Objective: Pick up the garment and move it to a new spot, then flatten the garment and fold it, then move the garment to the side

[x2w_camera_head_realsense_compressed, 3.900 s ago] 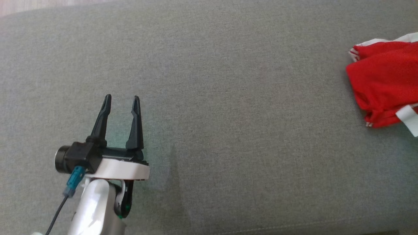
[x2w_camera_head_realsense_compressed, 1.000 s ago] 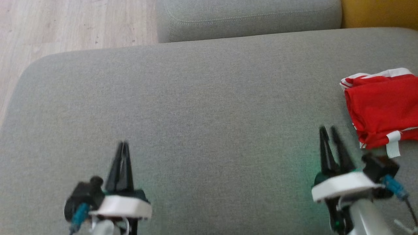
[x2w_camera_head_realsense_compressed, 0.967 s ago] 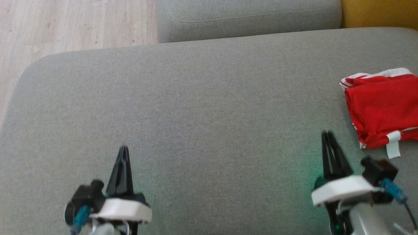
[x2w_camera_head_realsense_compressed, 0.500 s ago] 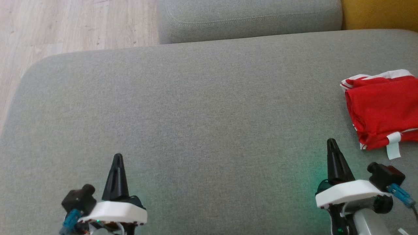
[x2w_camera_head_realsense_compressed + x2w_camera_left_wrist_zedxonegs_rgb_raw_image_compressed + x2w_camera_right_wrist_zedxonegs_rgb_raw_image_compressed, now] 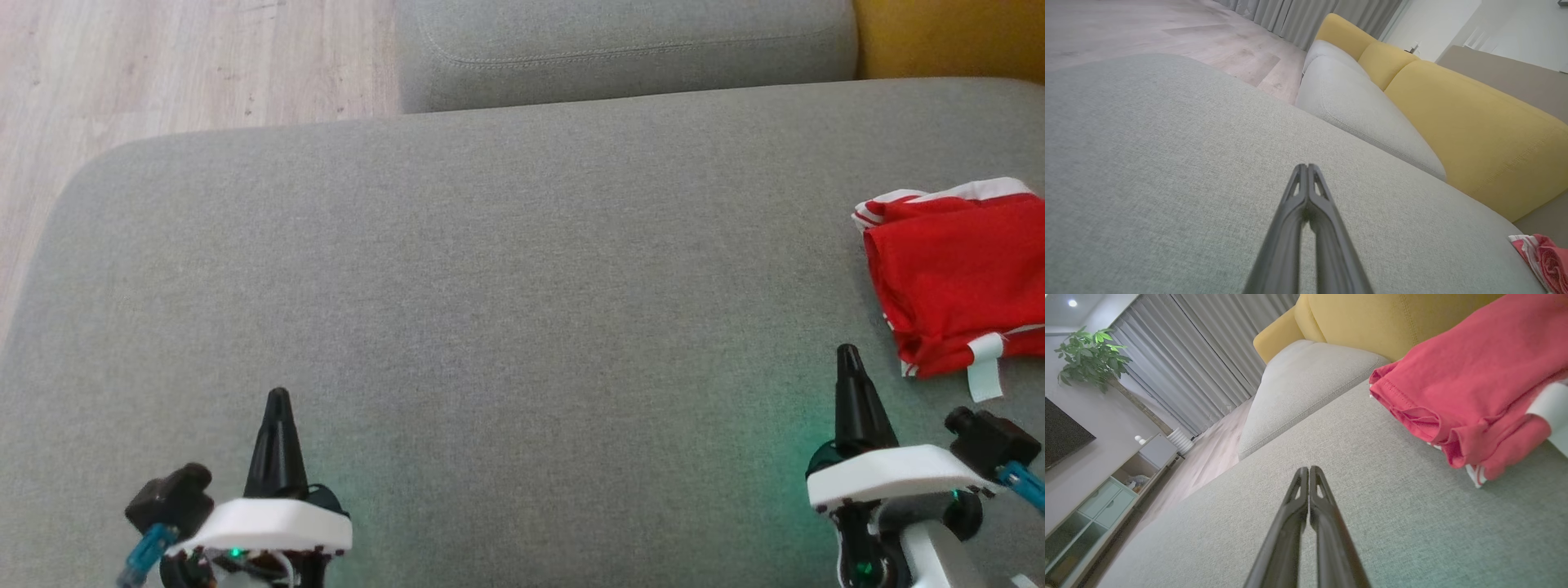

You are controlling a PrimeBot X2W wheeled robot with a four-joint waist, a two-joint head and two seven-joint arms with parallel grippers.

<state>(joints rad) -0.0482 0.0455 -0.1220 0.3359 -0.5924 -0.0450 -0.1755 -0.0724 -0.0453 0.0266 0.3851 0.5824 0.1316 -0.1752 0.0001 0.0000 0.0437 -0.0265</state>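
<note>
The garment (image 5: 959, 278) is a red piece with white trim, lying folded in a compact bundle at the right edge of the grey cushion (image 5: 506, 286). In the right wrist view the garment (image 5: 1470, 388) lies to the upper right of my fingers, apart from them. A corner of the garment (image 5: 1545, 259) shows at the far right of the left wrist view. My right gripper (image 5: 849, 355) is shut and empty, just left of and below the bundle. At the lower left my left gripper (image 5: 278, 398) is shut and empty, over bare cushion. Both pairs of fingers (image 5: 1306, 169) (image 5: 1306, 471) press together.
A second grey cushion (image 5: 620, 45) lies beyond the near one, with yellow back cushions (image 5: 1474, 118) to the right. Wooden floor (image 5: 163, 73) runs past the cushion's far left edge. Curtains, a plant (image 5: 1090, 355) and a low cabinet (image 5: 1098, 494) stand across the room.
Both grippers closed to fully shut and drew back toward the bottom of the head view. The garment has not moved.
</note>
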